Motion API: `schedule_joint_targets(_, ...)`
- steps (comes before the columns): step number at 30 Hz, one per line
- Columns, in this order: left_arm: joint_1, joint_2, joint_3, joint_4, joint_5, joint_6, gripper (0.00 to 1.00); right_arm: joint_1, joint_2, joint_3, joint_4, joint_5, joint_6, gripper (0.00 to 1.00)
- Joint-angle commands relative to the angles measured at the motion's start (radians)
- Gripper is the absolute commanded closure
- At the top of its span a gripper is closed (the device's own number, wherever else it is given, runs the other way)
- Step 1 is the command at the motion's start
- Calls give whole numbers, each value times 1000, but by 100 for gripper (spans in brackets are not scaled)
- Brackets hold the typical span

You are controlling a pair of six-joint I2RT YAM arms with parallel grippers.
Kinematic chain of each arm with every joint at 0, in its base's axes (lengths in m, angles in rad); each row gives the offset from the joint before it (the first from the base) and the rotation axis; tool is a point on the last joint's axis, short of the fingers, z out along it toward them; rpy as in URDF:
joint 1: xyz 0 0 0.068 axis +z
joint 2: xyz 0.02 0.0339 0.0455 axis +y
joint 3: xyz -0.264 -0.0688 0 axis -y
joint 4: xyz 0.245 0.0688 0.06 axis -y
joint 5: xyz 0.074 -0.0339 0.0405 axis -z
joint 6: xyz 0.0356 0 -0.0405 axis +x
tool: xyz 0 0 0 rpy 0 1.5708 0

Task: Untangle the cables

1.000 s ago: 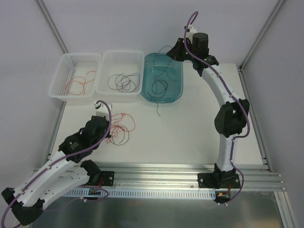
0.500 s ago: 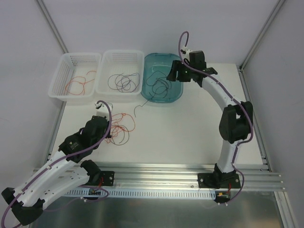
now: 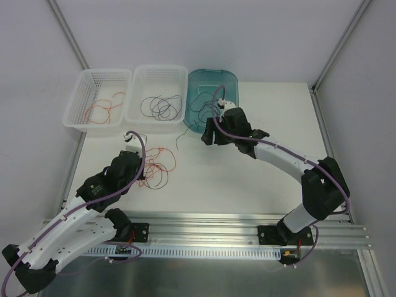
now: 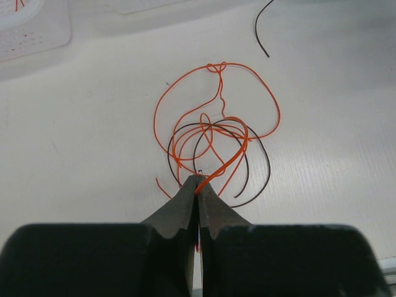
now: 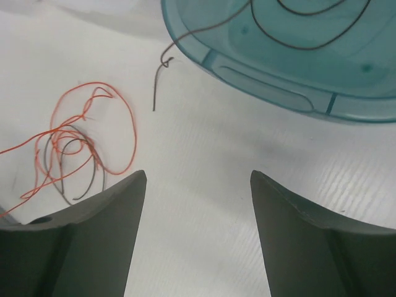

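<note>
Your left gripper point(image 4: 198, 182) is clamped shut on a red-orange wire point(image 4: 229, 161), at the bottom centre of the left wrist view. The strand is hair-thin and sits right at the tips of the jaws, so a quick tug may pull it free and leave you with nothing.

Just above the tips, that wire runs into the tangle point(image 3: 158, 164), where its curls cross two black loops point(image 4: 169, 151). There is a small twist at the top of the big orange loop point(image 4: 216, 67). Nothing pins the black loops to the table point(image 3: 247, 179). If you draw back with the left alone, I expect the whole clump to slide along with it, and the twist may tighten into a real knot.

Your right gripper point(image 5: 198, 185) is spread wide and holds nothing. It hangs over bare table at the centre of the top view, with the tangle at the left edge of its own view. When you bring it across to hold the black down, watch which strands fall between the fingers. The colours lie on top of each other there, and closing on both would lock the clump instead of freeing it.

Further out, a stray black wire point(image 5: 156, 93) trails over the rim of the teal tub point(image 5: 272, 93), its tail on the table at the upper left of the right wrist view. The right arm could snag it in passing and drag it into the tangle.
</note>
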Motion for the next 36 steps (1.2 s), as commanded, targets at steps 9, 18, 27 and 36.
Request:
schedule_joint_targets(9, 8, -11, 27, 12, 2, 9, 100, 212, 286, 99, 349, 546, 275, 32)
schedule_joint_targets(18, 8, -5, 29, 12, -1, 15, 100, 272, 498, 314, 349, 730, 295, 40)
schedule_joint_targets(27, 8, 44, 35, 19, 13, 23, 98, 288, 609, 458, 216, 844, 379, 45)
schedule_joint_targets(36, 8, 177, 8, 124, 45, -183, 100, 303, 670, 487, 174, 853, 451, 53)
